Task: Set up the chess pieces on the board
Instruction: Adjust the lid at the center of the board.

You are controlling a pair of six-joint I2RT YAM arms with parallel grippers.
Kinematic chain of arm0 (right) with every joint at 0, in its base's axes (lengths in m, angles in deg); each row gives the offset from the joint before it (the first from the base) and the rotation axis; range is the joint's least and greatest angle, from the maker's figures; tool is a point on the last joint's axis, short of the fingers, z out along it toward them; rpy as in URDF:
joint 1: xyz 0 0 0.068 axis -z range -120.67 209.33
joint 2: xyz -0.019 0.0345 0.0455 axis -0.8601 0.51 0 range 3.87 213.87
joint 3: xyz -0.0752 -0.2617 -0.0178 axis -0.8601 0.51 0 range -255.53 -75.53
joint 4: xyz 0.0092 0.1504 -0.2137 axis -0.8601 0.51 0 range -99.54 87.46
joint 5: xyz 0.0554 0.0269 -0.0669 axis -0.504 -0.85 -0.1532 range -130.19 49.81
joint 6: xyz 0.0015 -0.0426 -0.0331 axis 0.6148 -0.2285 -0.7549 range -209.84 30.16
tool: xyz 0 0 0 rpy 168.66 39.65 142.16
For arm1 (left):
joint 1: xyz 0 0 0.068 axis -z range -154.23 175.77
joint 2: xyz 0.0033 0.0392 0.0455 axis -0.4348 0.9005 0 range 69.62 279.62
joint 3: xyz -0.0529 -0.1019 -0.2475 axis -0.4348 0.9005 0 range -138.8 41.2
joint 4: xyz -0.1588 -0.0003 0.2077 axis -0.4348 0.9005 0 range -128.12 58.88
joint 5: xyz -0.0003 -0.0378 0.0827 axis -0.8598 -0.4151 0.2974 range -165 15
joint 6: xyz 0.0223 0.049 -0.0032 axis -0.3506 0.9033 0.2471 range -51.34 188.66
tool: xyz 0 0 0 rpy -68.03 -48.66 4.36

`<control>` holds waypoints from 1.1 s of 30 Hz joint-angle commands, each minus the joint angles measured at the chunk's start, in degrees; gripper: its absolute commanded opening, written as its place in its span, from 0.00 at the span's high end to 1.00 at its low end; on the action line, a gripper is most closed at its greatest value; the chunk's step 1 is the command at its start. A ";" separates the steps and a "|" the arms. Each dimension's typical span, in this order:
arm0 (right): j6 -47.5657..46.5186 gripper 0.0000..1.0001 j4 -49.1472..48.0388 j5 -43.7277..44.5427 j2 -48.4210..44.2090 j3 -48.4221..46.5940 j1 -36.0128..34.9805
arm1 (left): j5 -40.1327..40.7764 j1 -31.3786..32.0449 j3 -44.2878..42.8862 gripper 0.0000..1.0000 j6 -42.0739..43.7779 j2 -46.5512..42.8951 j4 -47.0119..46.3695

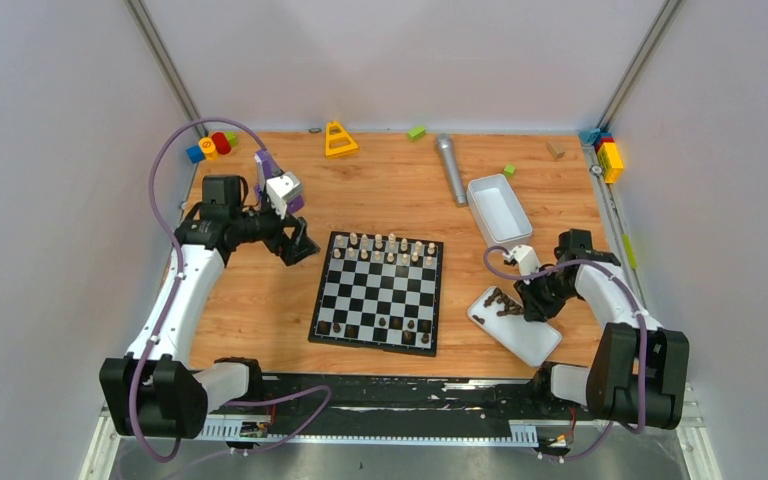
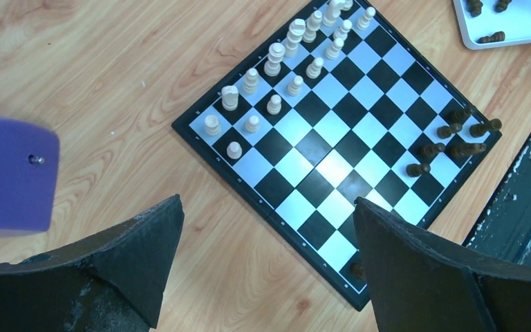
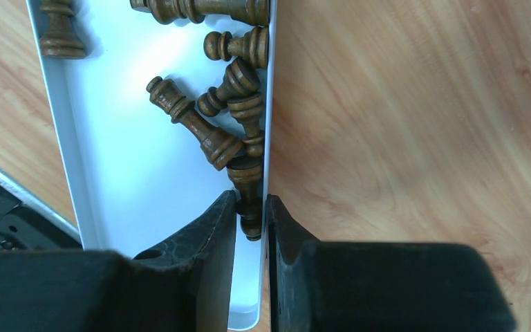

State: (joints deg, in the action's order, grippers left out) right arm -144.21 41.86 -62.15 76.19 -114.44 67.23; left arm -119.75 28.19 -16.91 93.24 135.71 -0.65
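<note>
Over the white tray (image 3: 145, 228) right of the board (image 1: 377, 292), the right gripper (image 3: 251, 200) pinches one dark brown chess piece (image 3: 247, 173) against the tray's side wall, one finger inside and one outside. Loose dark pieces (image 3: 193, 124) lie in the tray. The left gripper (image 2: 268, 203) hangs beside the board, fingers spread wide, holding nothing. Cream pieces (image 2: 274, 59) stand along the two far rows. Several standing dark pieces (image 2: 449, 131) occupy the near rows.

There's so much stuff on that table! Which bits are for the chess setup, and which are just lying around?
For the job: black-and-white checkered chessboard; cream chess pieces; dark brown wooden chess pieces; near white tray holding some.
Lying about: grey cylinder; yellow triangular toy; coloured toy blocks; far white tray.
</note>
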 commanded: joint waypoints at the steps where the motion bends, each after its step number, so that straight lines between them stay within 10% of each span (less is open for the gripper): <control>1: -1.70 0.96 5.19 -4.33 -2.79 -1.85 -0.39 | -2.60 1.50 0.45 0.00 2.56 -0.59 -0.69; 33: 6.81 1.00 -13.04 -3.02 14.25 -3.18 -0.34 | -0.31 12.59 -0.61 0.01 8.17 8.58 -5.67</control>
State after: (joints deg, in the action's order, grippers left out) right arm -137.50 34.93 -63.85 85.41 -117.13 67.23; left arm -120.10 39.71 -15.03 99.89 143.09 -4.43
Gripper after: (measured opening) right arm 0.203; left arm 0.990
